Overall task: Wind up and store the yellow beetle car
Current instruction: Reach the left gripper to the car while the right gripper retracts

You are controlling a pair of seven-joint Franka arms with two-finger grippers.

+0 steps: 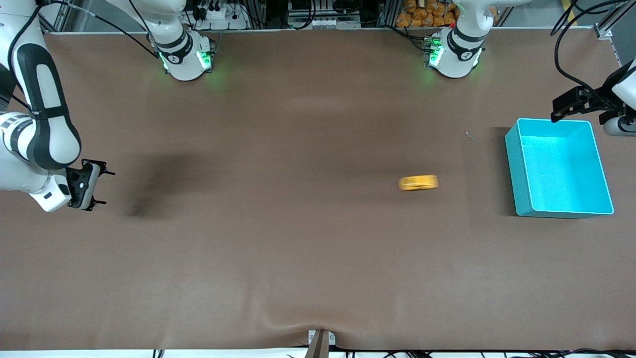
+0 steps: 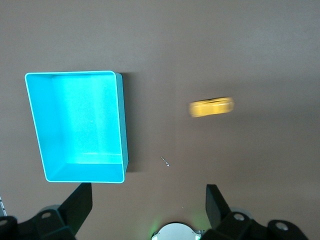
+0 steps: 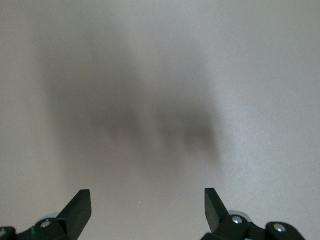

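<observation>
The yellow beetle car (image 1: 418, 182) is on the brown table, beside the turquoise bin (image 1: 519, 171) and toward the table's middle from it; it shows as a smeared yellow streak. The left wrist view also shows the car (image 2: 211, 107) and the empty bin (image 2: 122, 120). My left gripper (image 1: 559, 110) is open and empty, up over the bin's edge farthest from the front camera; its dark fingers (image 2: 81, 202) stand wide apart. My right gripper (image 1: 104, 188) is open and empty over bare table at the right arm's end, with nothing between its fingers (image 3: 80, 207).
A tiny metallic scrap (image 1: 469, 134) lies on the table, farther from the front camera than the car; it also shows in the left wrist view (image 2: 165, 161). The right arm casts a dark shadow (image 1: 159, 186) on the mat.
</observation>
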